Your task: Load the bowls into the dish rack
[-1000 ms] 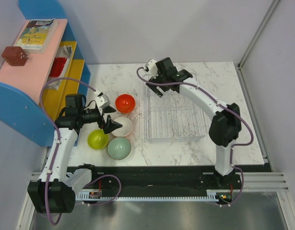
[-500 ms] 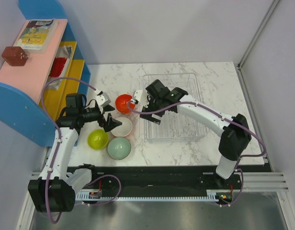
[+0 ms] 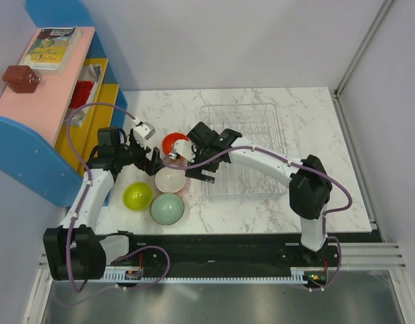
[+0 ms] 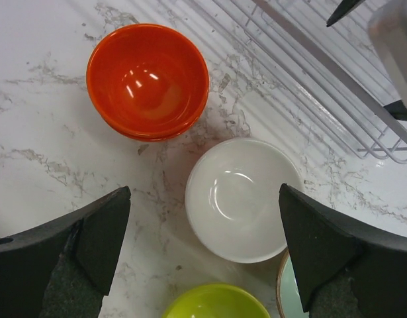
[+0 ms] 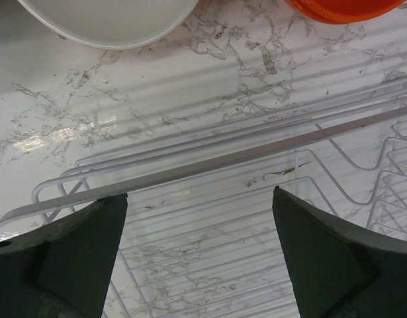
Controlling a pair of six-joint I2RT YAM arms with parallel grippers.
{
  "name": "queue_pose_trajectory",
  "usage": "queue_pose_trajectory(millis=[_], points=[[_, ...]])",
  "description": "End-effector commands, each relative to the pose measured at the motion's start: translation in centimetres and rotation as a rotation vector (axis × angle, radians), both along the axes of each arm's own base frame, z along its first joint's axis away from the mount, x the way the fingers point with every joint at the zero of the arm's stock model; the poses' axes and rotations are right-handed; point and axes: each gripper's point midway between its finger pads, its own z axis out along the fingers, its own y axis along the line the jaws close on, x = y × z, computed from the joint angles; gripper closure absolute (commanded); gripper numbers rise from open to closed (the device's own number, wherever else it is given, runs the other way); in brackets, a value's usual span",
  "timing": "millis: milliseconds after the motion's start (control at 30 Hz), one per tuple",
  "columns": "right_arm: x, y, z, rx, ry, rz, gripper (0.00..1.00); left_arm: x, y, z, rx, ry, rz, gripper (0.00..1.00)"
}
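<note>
The marble bench (image 3: pixel 261 209) carries the clear dish rack (image 3: pixel 254 125). The right end effector (image 5: pixel 198 199), released wide, hangs over the rack's left wall. The left end effector (image 4: pixel 203 218), likewise released, hovers above the white bowl (image 4: pixel 237 197). This bowl sits on the bench left of the rack, near the red-orange bowl (image 4: pixel 147 81) (possibly two stacked), the grey-green bowl (image 3: pixel 167 208) and the lime bowl (image 3: pixel 137 196).
</note>
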Motion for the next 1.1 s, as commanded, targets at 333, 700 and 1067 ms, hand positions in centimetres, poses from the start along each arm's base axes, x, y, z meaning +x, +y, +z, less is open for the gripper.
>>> queue_pose_trajectory(millis=[333,700,1067], points=[[2.9,-2.7,5.2,0.008,-0.193,-0.095,0.02,3.2,1.2,2.1,0.009,-0.049,0.091,0.0],[7.0,-9.4,13.0,0.198,-0.345,-0.339,0.02,12.4,1.5,0.1,0.028,-0.014,0.155,0.02],[6.9,-11.6,17.4,0.342,-0.382,-0.403,0.02,15.7,1.0,-4.1,0.099,0.081,0.267,0.19]])
